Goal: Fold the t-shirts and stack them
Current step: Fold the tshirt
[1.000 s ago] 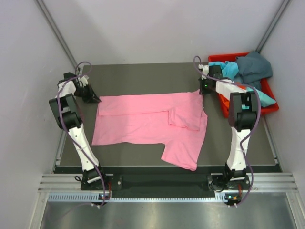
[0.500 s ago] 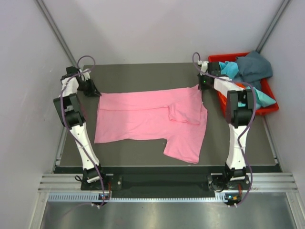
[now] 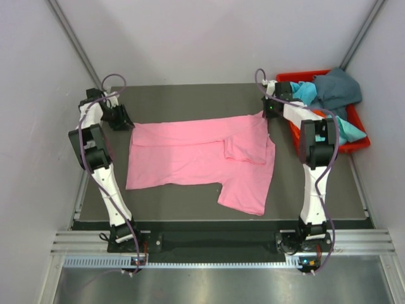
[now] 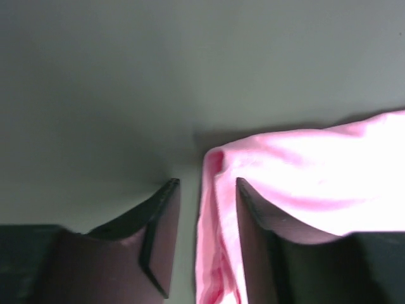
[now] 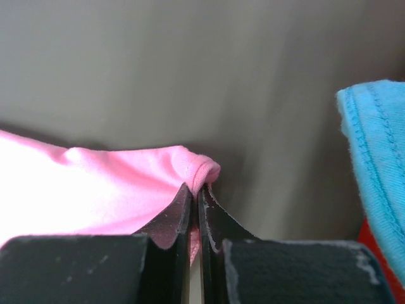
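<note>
Several t-shirts [image 3: 334, 90] heaped, inside red bin [image 3: 302, 75]

Left gripper [image 4: 207, 182] parted; right gripper [image 5: 196, 189] pinched closed; both arms outstretched.

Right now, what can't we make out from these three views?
Top view: left end effector too small; finger gap unreadable.
Left wrist view: blurred; the pink t-shirt corner lies between open fingers, contact unclear; rest cut off by the frame.
Right wrist view: turquoise t-shirt cut by the right edge.
Top view: red bin holds piled shirts; the right arm covers part, count unclear.
</note>
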`<control>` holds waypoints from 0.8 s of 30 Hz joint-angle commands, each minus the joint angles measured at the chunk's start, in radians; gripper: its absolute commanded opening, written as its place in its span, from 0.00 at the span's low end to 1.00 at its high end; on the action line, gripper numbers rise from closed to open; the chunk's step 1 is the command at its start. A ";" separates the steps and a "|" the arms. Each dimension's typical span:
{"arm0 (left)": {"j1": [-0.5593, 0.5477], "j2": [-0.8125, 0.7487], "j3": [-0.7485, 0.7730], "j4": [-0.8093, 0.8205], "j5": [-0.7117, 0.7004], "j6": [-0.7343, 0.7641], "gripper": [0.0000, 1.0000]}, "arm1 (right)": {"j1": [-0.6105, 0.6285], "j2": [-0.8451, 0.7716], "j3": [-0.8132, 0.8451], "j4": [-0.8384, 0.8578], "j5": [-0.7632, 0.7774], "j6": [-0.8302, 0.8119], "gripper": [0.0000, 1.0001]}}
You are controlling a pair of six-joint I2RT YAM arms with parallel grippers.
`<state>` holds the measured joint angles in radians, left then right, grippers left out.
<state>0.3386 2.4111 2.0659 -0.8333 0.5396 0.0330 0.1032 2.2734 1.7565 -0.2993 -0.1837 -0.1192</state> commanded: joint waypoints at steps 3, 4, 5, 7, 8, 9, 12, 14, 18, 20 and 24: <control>0.017 -0.070 0.008 0.002 -0.039 0.024 0.49 | 0.023 -0.008 0.029 0.045 0.004 0.000 0.00; 0.017 -0.054 0.014 0.000 -0.038 0.022 0.49 | 0.024 -0.006 0.029 0.045 0.004 0.000 0.00; 0.019 -0.044 0.019 -0.001 -0.029 0.022 0.50 | 0.024 -0.006 0.029 0.045 0.007 0.000 0.00; 0.017 -0.020 0.034 0.000 -0.014 0.015 0.50 | 0.024 -0.008 0.028 0.045 0.007 0.000 0.00; 0.016 0.002 0.039 -0.001 -0.004 0.015 0.50 | 0.024 -0.009 0.026 0.045 0.007 0.000 0.00; 0.013 0.014 0.043 0.000 -0.006 0.016 0.50 | 0.026 -0.012 0.024 0.042 0.007 0.000 0.00; -0.003 0.049 0.068 0.008 -0.003 0.022 0.50 | 0.024 -0.017 0.018 0.042 0.007 -0.007 0.00; -0.009 0.072 0.079 0.008 -0.003 0.024 0.50 | 0.024 -0.018 0.014 0.043 0.009 -0.010 0.00; -0.029 0.100 0.102 0.016 -0.009 0.024 0.49 | 0.024 -0.020 0.008 0.042 0.013 -0.016 0.00; -0.036 0.106 0.106 0.016 -0.012 0.024 0.48 | 0.024 -0.020 0.008 0.042 0.015 -0.016 0.00; -0.049 0.111 0.099 0.013 -0.010 0.027 0.29 | 0.026 -0.020 0.009 0.043 0.016 -0.019 0.00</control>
<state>0.3023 2.4775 2.1601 -0.8169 0.5426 0.0357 0.1154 2.2734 1.7557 -0.2970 -0.1768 -0.1253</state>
